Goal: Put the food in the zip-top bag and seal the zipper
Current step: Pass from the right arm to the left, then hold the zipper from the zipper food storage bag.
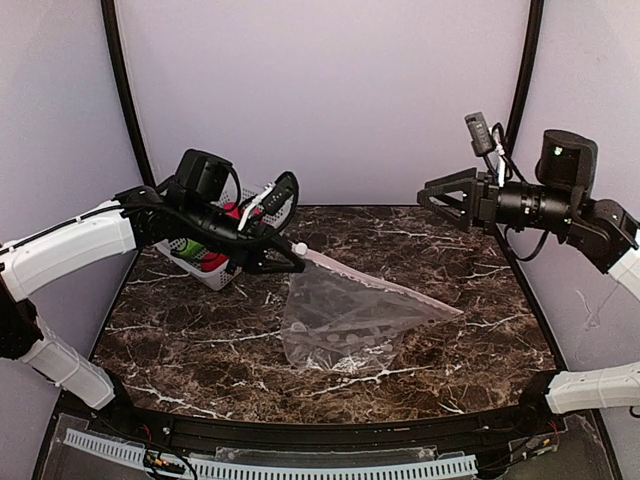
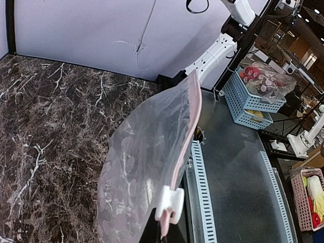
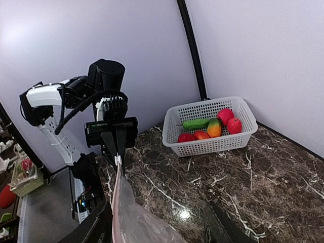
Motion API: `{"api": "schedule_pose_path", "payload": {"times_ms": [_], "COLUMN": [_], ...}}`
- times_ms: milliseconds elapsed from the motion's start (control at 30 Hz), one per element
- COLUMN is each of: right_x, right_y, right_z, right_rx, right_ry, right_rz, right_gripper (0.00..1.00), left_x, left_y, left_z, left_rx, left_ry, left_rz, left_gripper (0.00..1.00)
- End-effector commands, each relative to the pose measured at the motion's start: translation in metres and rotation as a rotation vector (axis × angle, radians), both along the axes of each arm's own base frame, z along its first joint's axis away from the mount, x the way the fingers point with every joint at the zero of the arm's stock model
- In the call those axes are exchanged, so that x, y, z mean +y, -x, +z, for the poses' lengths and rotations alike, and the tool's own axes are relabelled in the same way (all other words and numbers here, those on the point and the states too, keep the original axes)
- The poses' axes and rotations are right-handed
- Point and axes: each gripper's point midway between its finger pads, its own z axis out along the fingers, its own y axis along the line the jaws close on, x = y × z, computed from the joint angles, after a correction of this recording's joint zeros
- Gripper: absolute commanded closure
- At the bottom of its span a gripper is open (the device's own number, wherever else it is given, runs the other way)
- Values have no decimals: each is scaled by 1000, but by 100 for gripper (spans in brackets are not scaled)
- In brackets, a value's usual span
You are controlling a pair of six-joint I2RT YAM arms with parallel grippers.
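Observation:
The zip-top bag [image 1: 345, 312] is clear with white dots and hangs above the marble. My left gripper [image 1: 288, 262] is shut on its upper left corner and holds that corner up. The pinkish zipper [image 2: 188, 132] runs along the raised edge, with the white slider [image 2: 169, 203] just above my left gripper [image 2: 164, 229]. The bag [image 3: 135, 223] looks empty. The food lies in the white basket [image 3: 238, 140]: a green cucumber [image 3: 195, 123], red round pieces [image 3: 225, 115] and an orange-yellow-green piece [image 3: 214, 128]. My right gripper [image 1: 428, 196] is open and empty, raised at the back right; in its own view [image 3: 157, 234] it faces the basket and my left arm.
The white lattice basket [image 1: 205, 268] stands at the table's back left, partly behind the left arm. Purple walls and black frame posts close off the back and sides. A slotted cable rail [image 1: 300, 466] runs along the near edge.

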Motion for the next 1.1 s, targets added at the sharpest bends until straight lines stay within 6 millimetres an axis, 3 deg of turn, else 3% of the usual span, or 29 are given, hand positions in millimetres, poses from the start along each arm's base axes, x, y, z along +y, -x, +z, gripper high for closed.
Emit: {"api": "schedule_pose_path", "payload": {"times_ms": [0,200,367,500,800,1067], "right_x": [20,65,98,124,160,178], "right_y": [5,15,19,21,33,34], "right_z": [-33,-49,-51,-63,-76,-86], "right_rx": [85,105,114,123,144,156], "right_ry": [143,194,146,169,137,146], "right_rz": [112,263,378,409,485,501], "right_gripper": [43,49,52,55,65,70], "left_x": [11,13,14,15,16,17], "left_y": [10,19,18,19,19,19], "left_z": [-12,-33,-31,-29,-30,-28], "left_rx": [-44,15,0,-2,-10,-21], "left_ry": [-6,-21,-3,14,6,9], "left_rz": [-26,-63,-47,-40,-33,-26], "left_gripper": [99,99,99,99,99,99]}}
